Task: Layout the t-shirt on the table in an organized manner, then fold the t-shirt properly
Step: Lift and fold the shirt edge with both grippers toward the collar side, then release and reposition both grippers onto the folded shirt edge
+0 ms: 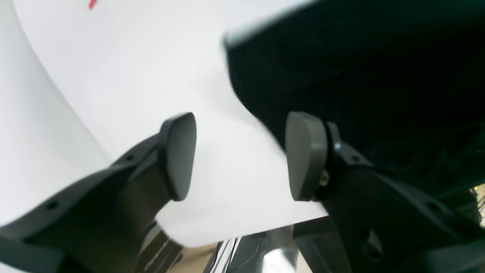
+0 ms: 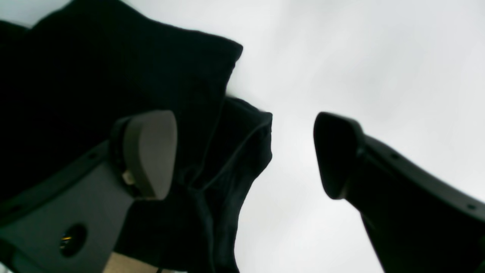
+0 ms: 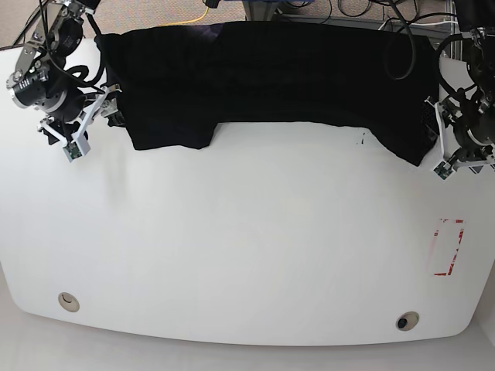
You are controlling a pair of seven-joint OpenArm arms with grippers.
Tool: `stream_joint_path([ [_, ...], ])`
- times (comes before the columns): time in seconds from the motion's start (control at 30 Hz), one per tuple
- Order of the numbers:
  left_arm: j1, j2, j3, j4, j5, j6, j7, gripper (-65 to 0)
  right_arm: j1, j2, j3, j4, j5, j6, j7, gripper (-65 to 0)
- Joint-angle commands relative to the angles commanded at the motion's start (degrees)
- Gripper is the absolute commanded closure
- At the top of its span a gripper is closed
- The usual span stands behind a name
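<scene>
The black t-shirt (image 3: 271, 77) lies spread along the far edge of the white table (image 3: 247, 247), its sleeves hanging toward me at both ends. My right gripper (image 3: 75, 143) hovers open by the shirt's left sleeve. In the right wrist view the sleeve (image 2: 113, 76) lies under the left finger and reaches into the gap of the right gripper (image 2: 244, 155), unclamped. My left gripper (image 3: 442, 166) is open at the right sleeve's tip. In the left wrist view the left gripper (image 1: 242, 155) holds nothing, with the cloth (image 1: 360, 76) just beyond its right finger.
A red tape rectangle (image 3: 447, 247) marks the table near its right edge. Two small round holes (image 3: 69, 301) (image 3: 407, 319) sit near the front edge. Cables (image 3: 340, 11) lie beyond the far edge. The table's corner edge (image 1: 265, 227) is close under the left gripper.
</scene>
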Motion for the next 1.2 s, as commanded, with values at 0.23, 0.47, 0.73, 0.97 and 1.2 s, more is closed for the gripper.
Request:
stream_joint_path([
  [0.23, 4.04, 0.0, -0.09, 0.0, 0.0, 0.0, 0.0, -35.1, -0.44, -0.09, -0.18, -0.18, 0.09, 0.0, 0.0, -48.5],
  [0.47, 8.0, 1.49, -0.09, -0.09, 0.26, 0.0, -0.26, -35.1, -1.67, -2.73, -0.35, -0.09, 0.44, 0.0, -1.05, -48.5],
  [0.73, 12.57, 1.58, 0.0, -0.44, 0.44, 0.0, -4.4, -35.1, -5.19, -6.77, -3.43, 0.0, 5.36, 0.0, -1.23, -30.9],
  [0.97, 13.98, 1.67, 0.79, -3.16, 5.01, 0.0, -6.86, -35.1, -5.54, -8.35, -3.52, -0.62, 7.21, 0.0, -1.23, -1.4],
  [1.2, 13.8, 1.67, 3.69, -11.52, 5.63, 0.0, -13.89, -35.1, -6.68, -8.0, -3.96, -4.22, 6.77, 0.0, 0.0, -4.8],
])
